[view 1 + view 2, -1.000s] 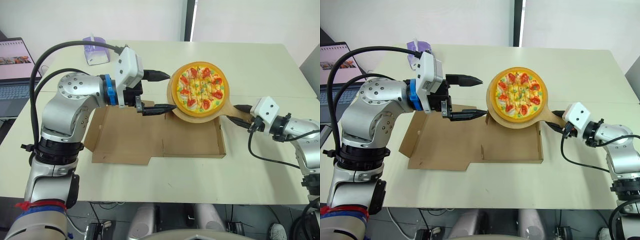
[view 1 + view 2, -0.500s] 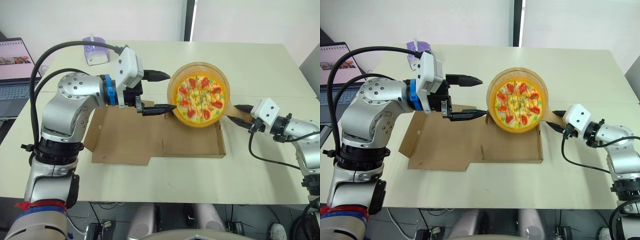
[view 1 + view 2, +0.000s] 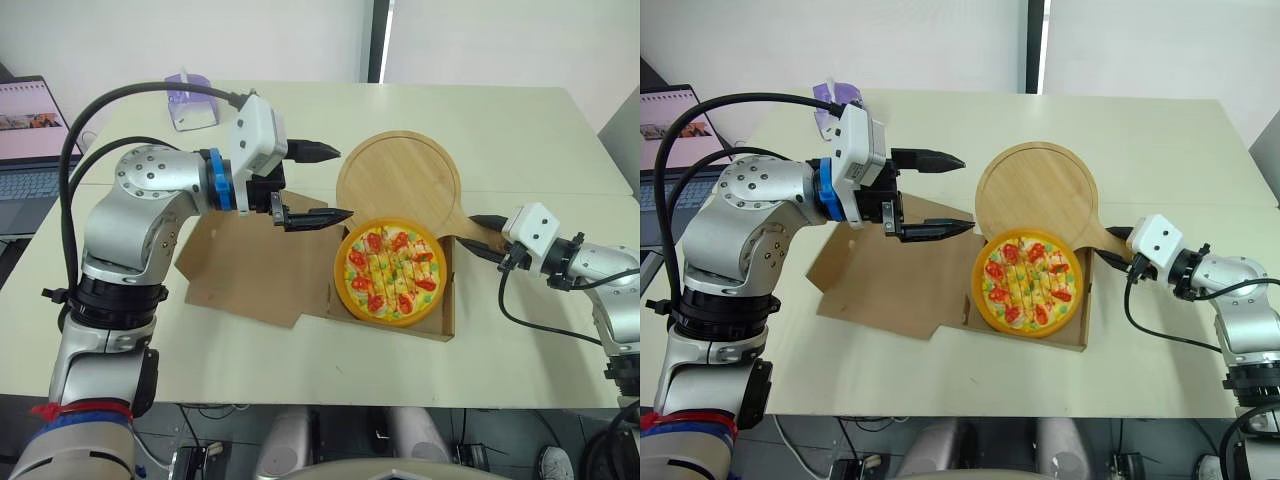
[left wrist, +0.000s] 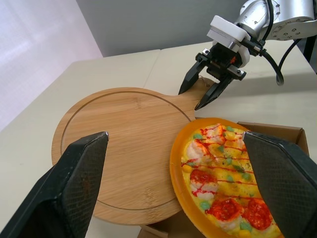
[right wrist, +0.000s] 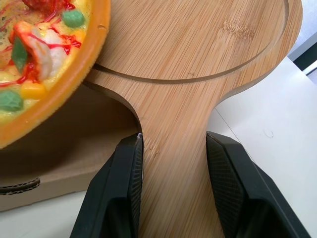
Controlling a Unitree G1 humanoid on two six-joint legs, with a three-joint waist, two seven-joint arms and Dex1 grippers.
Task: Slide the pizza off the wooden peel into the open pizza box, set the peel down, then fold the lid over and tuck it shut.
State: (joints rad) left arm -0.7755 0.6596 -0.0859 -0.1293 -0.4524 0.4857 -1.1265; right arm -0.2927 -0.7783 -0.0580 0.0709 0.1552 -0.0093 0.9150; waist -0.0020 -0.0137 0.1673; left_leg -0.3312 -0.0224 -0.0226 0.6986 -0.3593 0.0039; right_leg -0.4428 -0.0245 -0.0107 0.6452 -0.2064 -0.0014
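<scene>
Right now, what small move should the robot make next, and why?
Probably draw the round wooden peel back and lower it onto the cream table beyond the brown cardboard pizza box. The yellow-rimmed toy pizza already lies in the box, its rim seemingly overlapping the bare peel's edge, and the right jaws clamp the handle.

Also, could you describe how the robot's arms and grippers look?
The left arm and right arm are silver-grey with rounded joints. The left gripper and right gripper each have a white boxy housing and two black pointed fingers. A blue ring sits behind the left wrist; black cables loop over that arm.
</scene>
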